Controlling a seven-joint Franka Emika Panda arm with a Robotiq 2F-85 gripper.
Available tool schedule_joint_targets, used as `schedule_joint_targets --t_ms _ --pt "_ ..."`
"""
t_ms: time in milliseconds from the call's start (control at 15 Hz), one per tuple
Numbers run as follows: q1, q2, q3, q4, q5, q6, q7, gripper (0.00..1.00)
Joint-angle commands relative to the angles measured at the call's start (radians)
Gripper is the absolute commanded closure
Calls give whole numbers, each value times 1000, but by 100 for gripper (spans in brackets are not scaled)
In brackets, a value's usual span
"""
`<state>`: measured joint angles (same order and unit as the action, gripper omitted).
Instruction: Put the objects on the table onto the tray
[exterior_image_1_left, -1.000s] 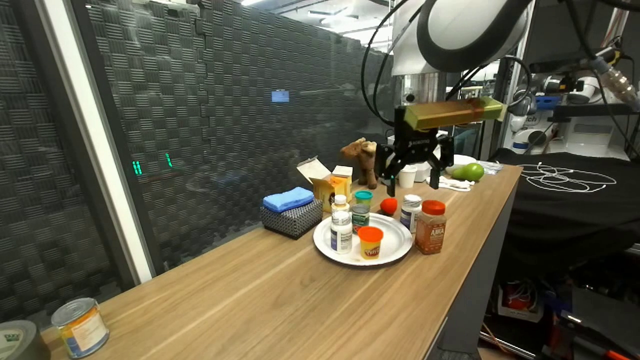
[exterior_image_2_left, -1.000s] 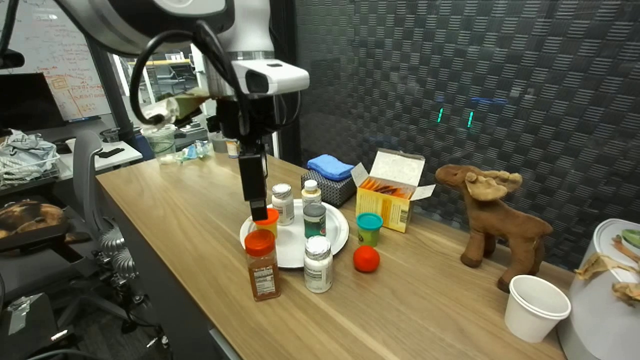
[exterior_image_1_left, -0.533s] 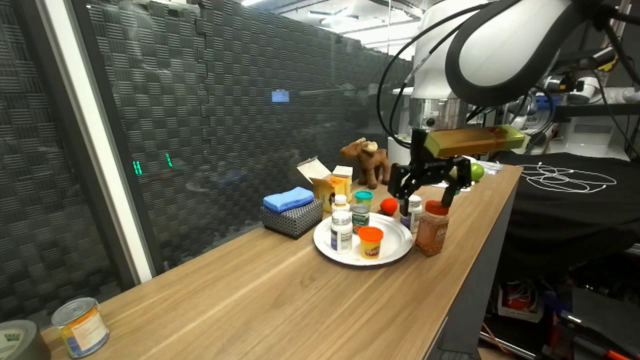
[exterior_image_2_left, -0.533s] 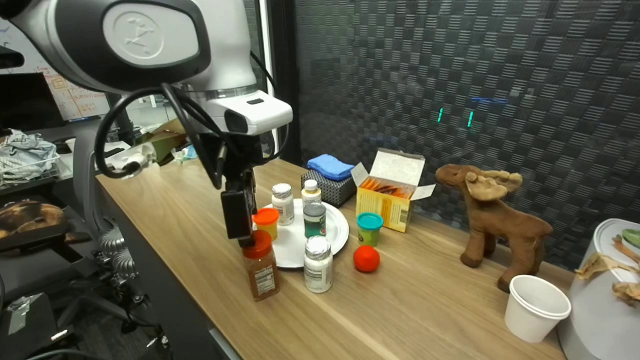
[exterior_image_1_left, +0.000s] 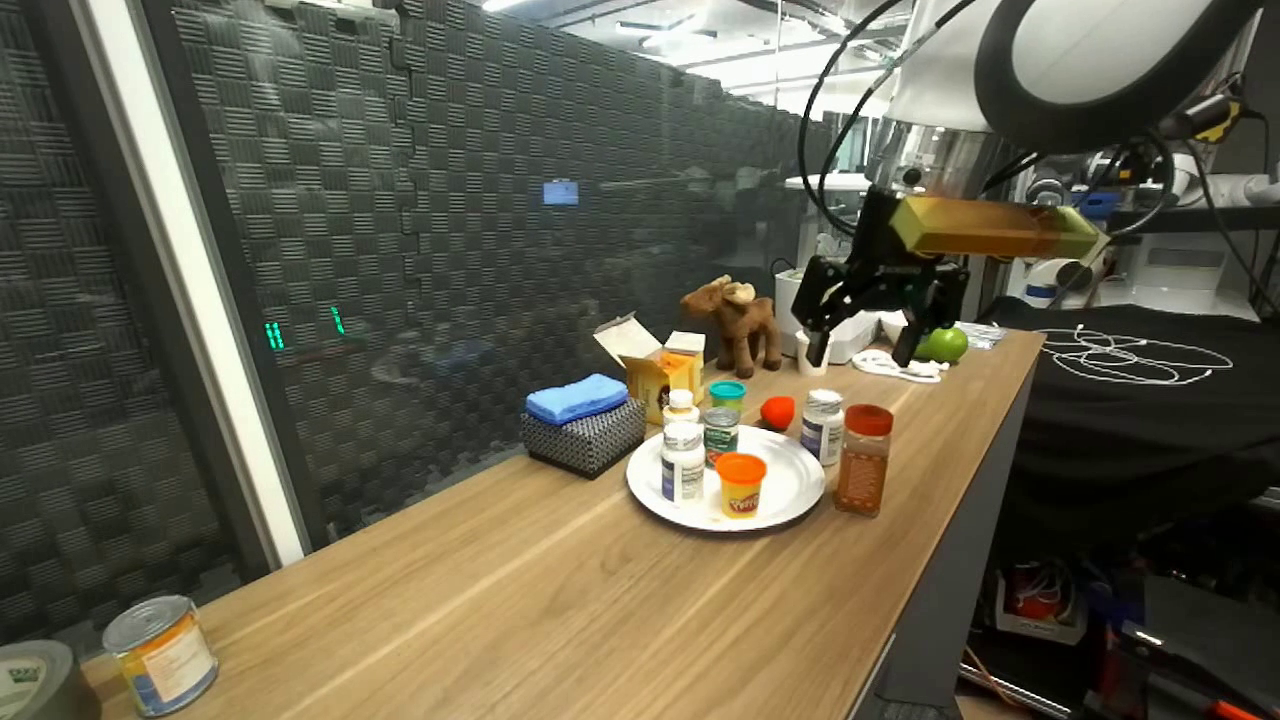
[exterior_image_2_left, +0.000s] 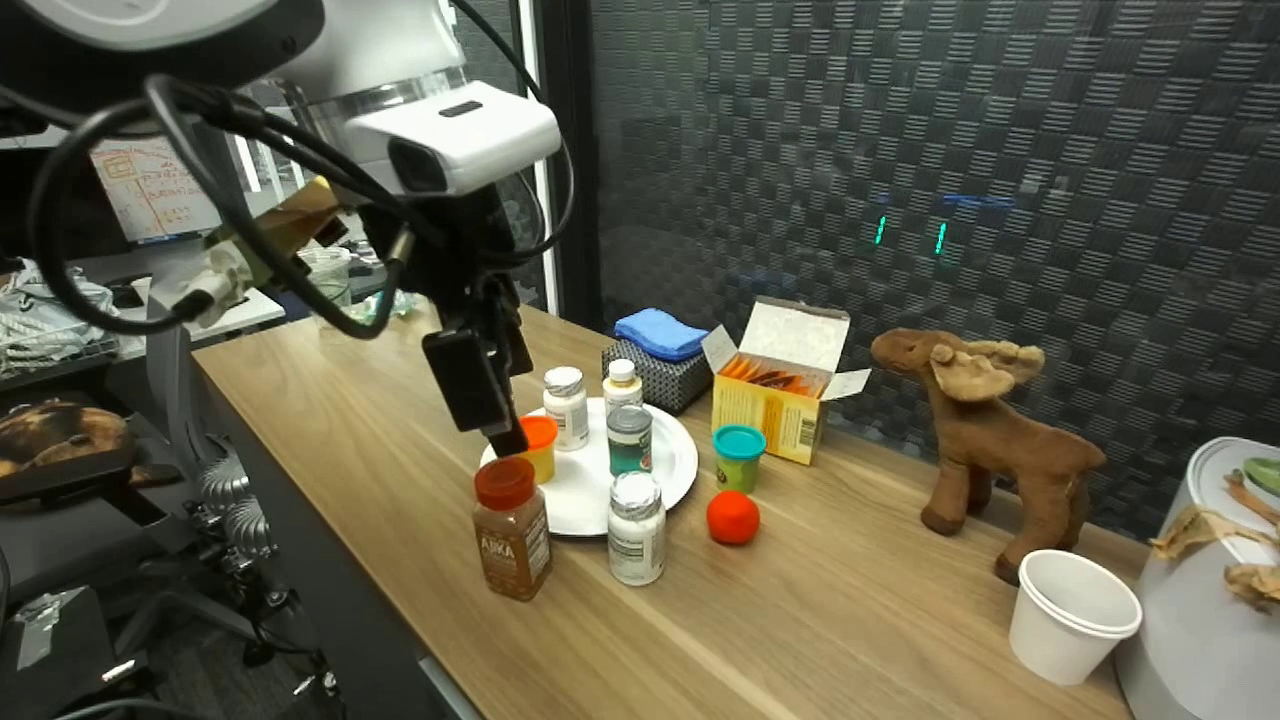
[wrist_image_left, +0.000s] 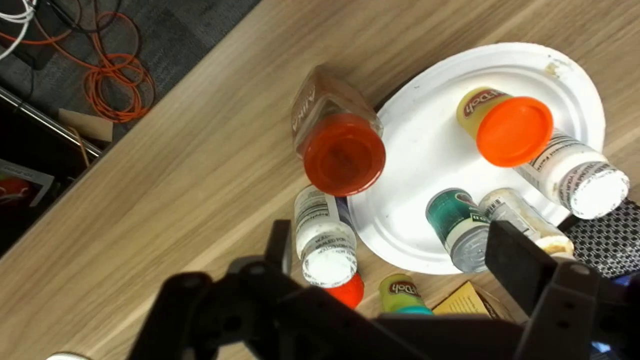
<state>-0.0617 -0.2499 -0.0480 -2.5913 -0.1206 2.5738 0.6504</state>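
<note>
In an exterior view, right of centre, the tool (exterior_image_1_left: 862, 352) is spread wide with nothing in its grasp, higher in the frame than the red-lidded jar (exterior_image_1_left: 864, 462). That jar and a white pill bottle (exterior_image_1_left: 822, 428) stand upright on the desk (exterior_image_1_left: 560, 600), just beside the white plate (exterior_image_1_left: 790, 490) that serves as tray; both probably have yet to go on.

Crowding looks the chief danger: the two stand close together, so a descent slightly off line could strike a lid or topple the neighbour. A brush against the bottle might also set the round red thing (exterior_image_1_left: 777, 412) near it rolling. A shove towards the right of the frame could drive the tall jar to the desk's edge.

On the plate, from centre to right of the wrist view, an orange-lidded tub (wrist_image_left: 515, 131), a green-labelled can (wrist_image_left: 454, 222), a second pill bottle (wrist_image_left: 570, 172) and a cream bottle (wrist_image_left: 530, 220) leave bare room mainly on the jar's side; a set-down elsewhere could knock them over. The plate looks light, so a snagged rim might spill everything.
</note>
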Motion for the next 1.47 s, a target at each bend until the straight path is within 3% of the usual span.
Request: schedule_joint_targets --t_ms 0,267,467,933,1000,1400 --pt "-24 -45 38 -28 25 22 -29 0" --pt "0 11 28 -13 129 -31 -99 0" --pt "-14 69 22 79 184 -164 -128 0" --pt "-18 100 29 207 145 -353 -134 0" --pt "-29 101 22 151 152 -286 -109 0" --pt "-29 107 22 148 151 -295 -111 0"
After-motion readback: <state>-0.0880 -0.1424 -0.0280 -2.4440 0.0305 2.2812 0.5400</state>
